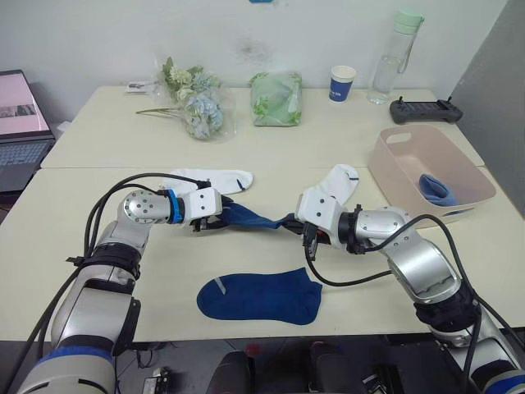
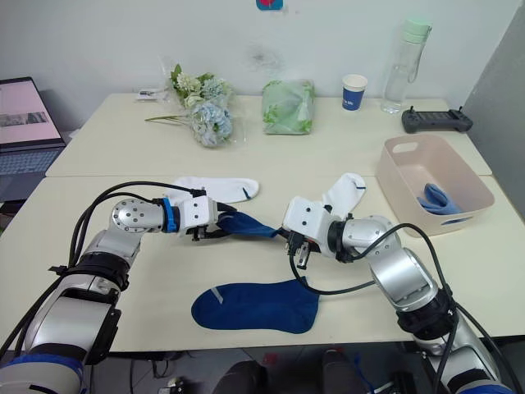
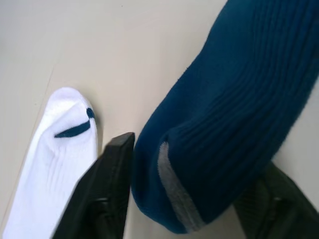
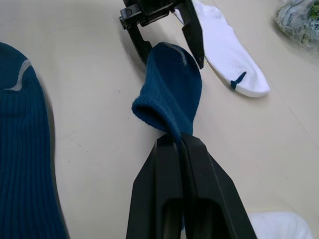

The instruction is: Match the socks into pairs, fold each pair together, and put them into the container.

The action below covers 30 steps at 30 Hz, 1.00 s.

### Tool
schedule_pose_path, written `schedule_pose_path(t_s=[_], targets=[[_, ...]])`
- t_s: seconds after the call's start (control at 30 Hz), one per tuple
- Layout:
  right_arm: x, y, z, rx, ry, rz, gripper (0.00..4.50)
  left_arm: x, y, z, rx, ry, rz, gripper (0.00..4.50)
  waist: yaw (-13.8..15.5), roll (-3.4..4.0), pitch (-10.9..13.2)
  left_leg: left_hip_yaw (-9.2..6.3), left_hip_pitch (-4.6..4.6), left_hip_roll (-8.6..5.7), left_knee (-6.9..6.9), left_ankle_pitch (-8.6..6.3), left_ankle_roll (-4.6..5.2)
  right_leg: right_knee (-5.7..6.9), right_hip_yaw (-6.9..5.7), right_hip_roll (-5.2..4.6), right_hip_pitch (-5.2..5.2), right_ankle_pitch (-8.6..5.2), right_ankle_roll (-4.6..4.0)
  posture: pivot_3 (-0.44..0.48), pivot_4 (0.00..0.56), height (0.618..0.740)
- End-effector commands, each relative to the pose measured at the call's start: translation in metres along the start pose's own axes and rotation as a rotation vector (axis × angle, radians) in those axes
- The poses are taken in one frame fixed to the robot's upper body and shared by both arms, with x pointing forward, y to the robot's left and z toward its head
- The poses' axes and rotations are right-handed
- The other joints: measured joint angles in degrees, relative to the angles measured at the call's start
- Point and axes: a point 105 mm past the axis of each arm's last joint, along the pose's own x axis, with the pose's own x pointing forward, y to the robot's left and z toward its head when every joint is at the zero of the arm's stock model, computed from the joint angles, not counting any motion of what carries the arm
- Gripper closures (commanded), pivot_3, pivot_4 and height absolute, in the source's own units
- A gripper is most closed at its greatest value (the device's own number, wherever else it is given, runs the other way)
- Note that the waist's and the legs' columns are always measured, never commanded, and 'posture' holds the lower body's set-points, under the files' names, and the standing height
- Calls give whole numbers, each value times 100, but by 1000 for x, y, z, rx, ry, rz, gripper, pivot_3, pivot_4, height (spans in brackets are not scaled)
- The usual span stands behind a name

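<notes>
A navy sock [image 1: 254, 218] hangs stretched between my two grippers above the table's middle. My right gripper [image 4: 174, 142] is shut on its cuff end. My left gripper [image 3: 197, 159] stands open, and the sock's other end lies between its fingers [image 4: 192, 30]. A second navy sock [image 1: 262, 297] lies flat near the front edge. One white sock [image 1: 209, 178] lies behind the left gripper, another white sock [image 1: 340, 182] behind the right wrist. The pink container [image 1: 394, 176] at the right holds a folded light blue sock [image 1: 436, 190].
Along the back of the table are a flower bunch [image 1: 197, 103], a green bag [image 1: 276, 98], a blue paper cup [image 1: 342, 82], a water bottle [image 1: 395, 53] and a black controller [image 1: 425, 109]. A laptop [image 1: 20, 123] stands at the far left.
</notes>
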Motion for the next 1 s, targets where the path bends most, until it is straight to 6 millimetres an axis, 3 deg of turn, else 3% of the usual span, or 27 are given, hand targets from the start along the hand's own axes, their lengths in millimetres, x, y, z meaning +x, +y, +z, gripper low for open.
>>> schedule_pose_path(t_s=[0.03, 0.17, 0.2, 0.4, 0.6, 0.7, 0.83, 1.0], targets=[[-7, -1, 7, -21, -29, -23, 4500, -13, 7, 5, -20, -18, 3, 3142, -3, 0, 0, 0, 0, 0, 0, 0, 0, 0, 0, 1, 0, 0, 0, 0, 150, 740], [-11, 3, 7, 60, -50, -14, 4500, -29, -9, 14, -81, -44, -123, 4417, -28, 0, 0, 2, -4, 2, 0, 1, -3, -5, 4, 1, -3, 0, 0, 0, 150, 740], [-13, 6, 6, 116, -57, 2, 4500, -36, -13, 19, -89, -48, -157, 4465, -35, 0, 0, 2, -4, 3, -1, 2, -5, -6, 8, -1, -4, 0, 0, 0, 150, 740], [-28, 28, 9, 336, -86, 80, 4500, -62, -31, 43, -178, -39, -303, 4465, -12, 1, 0, -18, -12, 8, -1, 2, -4, -2, 16, -3, -4, 0, 0, 0, 150, 740], [-33, 37, -6, 585, 6, 134, 4500, -71, -52, 53, -438, -31, -490, 4465, -11, 1, 0, -19, 0, 4, 0, 1, 0, 3, 14, 26, 10, 0, -1, 0, 150, 740], [-30, 35, -18, 652, 76, 136, 4500, -68, -61, 42, -559, 43, -573, 4465, -17, 3, 1, -20, 1, 6, -2, 1, 1, 3, 17, 33, 7, 0, -1, 0, 150, 740], [-26, 29, -27, 675, 122, 121, 4500, -57, -58, 26, -547, 131, -607, 4465, -12, 2, 1, -20, 1, 5, -1, 1, 2, 9, 16, 34, 5, -1, -1, 0, 150, 740], [-15, 12, -39, 705, 170, 64, 4500, -32, -37, 18, -534, 153, -579, 4465, 3, 1, 1, -11, -3, 1, 2, 2, 3, 6, 6, 34, 0, 0, -1, 0, 150, 740]])
